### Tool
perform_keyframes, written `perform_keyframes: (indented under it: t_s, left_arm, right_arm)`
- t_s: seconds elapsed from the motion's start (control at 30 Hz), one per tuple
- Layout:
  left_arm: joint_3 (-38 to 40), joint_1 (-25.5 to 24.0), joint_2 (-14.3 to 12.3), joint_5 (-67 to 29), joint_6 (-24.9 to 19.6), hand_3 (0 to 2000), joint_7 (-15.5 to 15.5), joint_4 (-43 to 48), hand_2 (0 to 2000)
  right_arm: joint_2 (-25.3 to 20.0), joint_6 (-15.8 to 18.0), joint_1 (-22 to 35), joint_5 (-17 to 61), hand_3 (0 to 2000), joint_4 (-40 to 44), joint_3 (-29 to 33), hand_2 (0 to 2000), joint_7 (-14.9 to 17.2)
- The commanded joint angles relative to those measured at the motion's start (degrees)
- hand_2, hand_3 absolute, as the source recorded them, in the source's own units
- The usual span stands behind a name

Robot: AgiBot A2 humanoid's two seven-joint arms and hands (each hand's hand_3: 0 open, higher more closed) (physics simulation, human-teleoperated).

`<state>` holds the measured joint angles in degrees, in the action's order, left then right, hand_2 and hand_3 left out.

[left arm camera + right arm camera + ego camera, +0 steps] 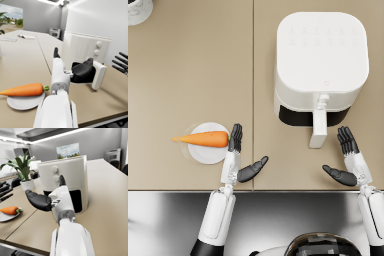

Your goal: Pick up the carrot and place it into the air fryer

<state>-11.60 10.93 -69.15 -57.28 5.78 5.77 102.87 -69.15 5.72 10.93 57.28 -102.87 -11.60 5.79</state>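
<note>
Judging from how things lie, we are at the very start: the carrot [203, 139] is not yet picked up and nothing has gone into the air fryer [320, 65]. Our left hand [239, 159] is released, fingers straight and thumb spread wide, holding nothing; its fingertips [235, 134] sit right at the carrot's thick end, so close in the head view that we cannot tell whether they touch it. The carrot rests on a small white plate [208, 156] just beyond and to the outer side of that hand, lying flat, its pointed tip aimed away from the hand and overhanging the plate's rim. It is bright orange, smooth and tapered, with a short green stub at the thick end, which the left wrist view shows nearest the hand. Our right hand [348, 159] is likewise released and empty, fingers apart, hovering over the counter just to the outer side of the air fryer's drawer handle [318, 129], apart from it. The air fryer is a white rounded box with two knobs, standing ahead of the right hand, and its drawer appears shut, with a dark panel showing on the front. Still ahead of us: closing the left hand around the carrot, lifting it, carrying it across and setting it inside the air fryer.
</note>
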Motion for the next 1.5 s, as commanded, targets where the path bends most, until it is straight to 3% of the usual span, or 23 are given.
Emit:
perform_keyframes:
  t_s: [0.03,0.7,0.8,0.9,1.17,1.5]
  left_arm:
    - [0.0,0.0,0.0,0.0,0.0,0,0.0,0.0,0]
    - [-1.7,0.1,-0.1,0.0,0.0,0,0.0,-0.9,0]
    - [1.4,-0.8,-0.1,0.0,-3.6,0,-3.6,1.5,0]
    - [3.3,-2.9,0.2,0.0,-5.0,0,-5.0,2.1,0]
    - [9.2,-1.6,-1.3,-20.4,-5.7,0,-5.7,1.0,0]
    - [16.0,2.4,-2.5,-46.2,-5.8,0,-5.8,-3.6,0]
  right_arm:
    - [0.0,0.0,0.0,0.0,0,0.0,0.0,0,0.0]
    - [-0.1,0.0,0.1,0.0,0,0.9,-1.7,0,0.0]
    - [-1.8,-3.6,2.3,0.0,0,0.4,-0.4,0,-3.7]
    - [-2.3,-4.9,2.1,0.0,0,2.6,-1.6,0,-5.0]
    - [-4.3,-5.7,3.3,18.4,0,5.2,-2.7,0,-5.7]
    - [-5.0,-5.7,1.7,21.6,0,7.3,-2.0,0,-5.8]
